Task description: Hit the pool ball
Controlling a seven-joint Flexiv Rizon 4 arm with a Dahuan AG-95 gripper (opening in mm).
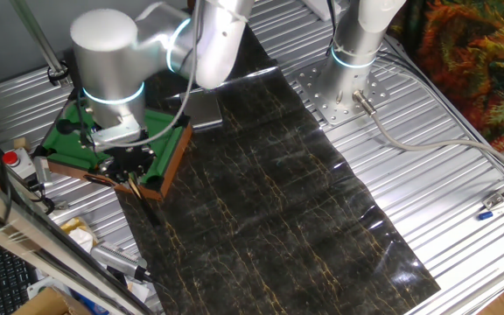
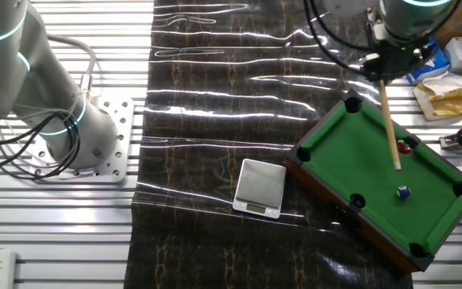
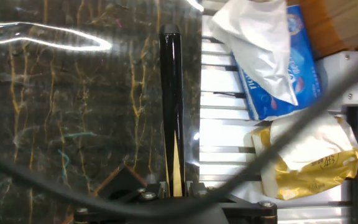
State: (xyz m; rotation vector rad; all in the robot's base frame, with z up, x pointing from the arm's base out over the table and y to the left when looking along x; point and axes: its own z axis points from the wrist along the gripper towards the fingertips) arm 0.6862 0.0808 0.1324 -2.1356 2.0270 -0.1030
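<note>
— Two balls showed on the pool table at the right of the other fixed view, didn't they?
— Yes. A blue ball lay on the green felt toward the lower right, and a red ball sat just beside the tip of the cue, a little above the blue one. Whether tip and red ball touched, I could not tell.
— And the gripper?
— It hung over the table's upper edge, jaws closed on the cue, which slanted down from it onto the felt. In the hand view the cue's dark butt ran straight up the middle of the frame from between the clamped fingers.
— What crowded the place?
— A small silver scale lay on the dark marbled mat, just left of the table's corner. At the upper right of that view were a yellow packet and a blue-and-white bag, near the table's far side. The hand view showed both at its right, with a black cable sweeping across in front of them.
— And the one fixed view?
— There the arm itself covered most of the table at the left, hiding the balls.
</note>
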